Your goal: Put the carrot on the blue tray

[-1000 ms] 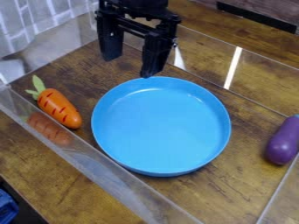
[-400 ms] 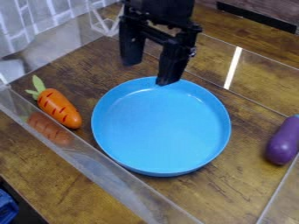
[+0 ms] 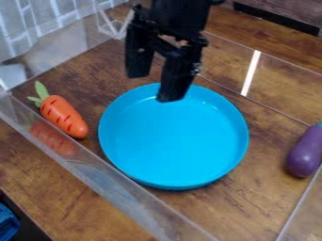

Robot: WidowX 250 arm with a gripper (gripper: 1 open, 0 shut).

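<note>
The orange carrot (image 3: 60, 112) with its green top lies on the wooden table at the left, close to the clear wall. To its right sits the big round blue tray (image 3: 172, 135), with nothing on it. My black gripper (image 3: 156, 77) hangs over the tray's far left rim, pointing down, its two fingers (image 3: 176, 80) apart and open with nothing between them. It is well apart from the carrot, up and to the right of it.
A purple eggplant toy (image 3: 303, 151) lies at the right edge. A clear plastic wall (image 3: 101, 179) runs along the left and front of the table. A checked cloth (image 3: 44, 19) shows at the upper left.
The gripper shifted a little to the right, dropped lower in the picture over the tray's rim, and rolled about its own axis. Carrot, tray and eggplant stayed put.
</note>
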